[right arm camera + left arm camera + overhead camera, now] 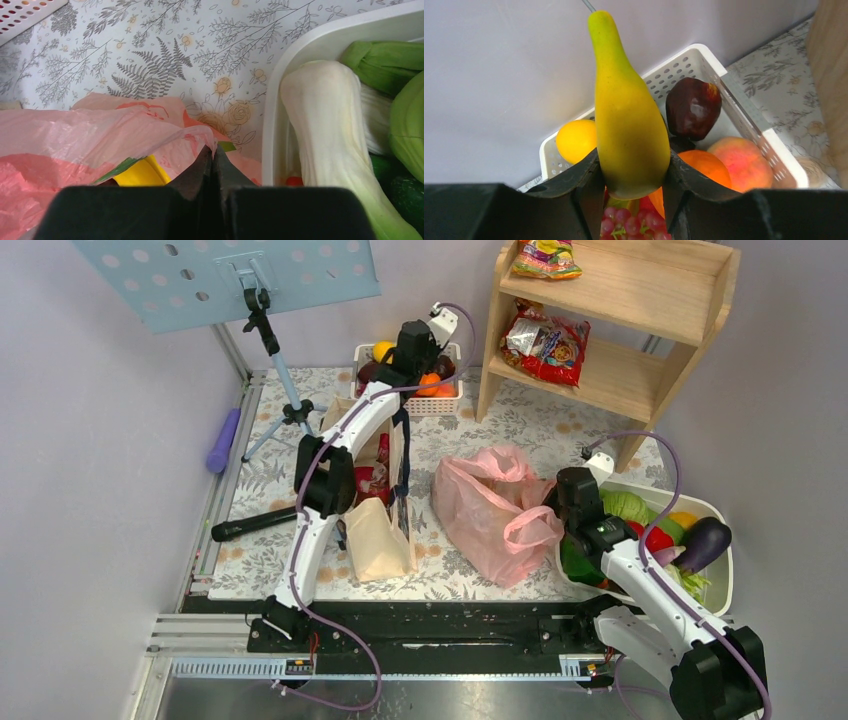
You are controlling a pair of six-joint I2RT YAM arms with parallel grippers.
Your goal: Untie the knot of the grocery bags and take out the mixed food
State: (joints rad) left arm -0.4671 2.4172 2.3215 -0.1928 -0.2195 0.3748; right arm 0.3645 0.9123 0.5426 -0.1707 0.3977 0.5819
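My left gripper (631,167) (412,348) is shut on a yellow pear (626,110) and holds it above the white perforated basket (704,55) (446,406) at the back. In the basket lie an orange, a dark red apple, a peach and red grapes. A pink grocery bag (488,508) (95,132) lies slumped on the mat in the middle. My right gripper (214,150) (562,502) is shut on a thin fold of its plastic at the right side. Something yellow and green (137,175) shows through the bag. The knot is out of view.
A beige canvas tote (378,532) stands beside the left arm. A white tub (724,585) (280,95) of vegetables sits at the right. A wooden shelf (620,335) with snack packets stands at the back right, a stand's tripod (280,410) at the back left.
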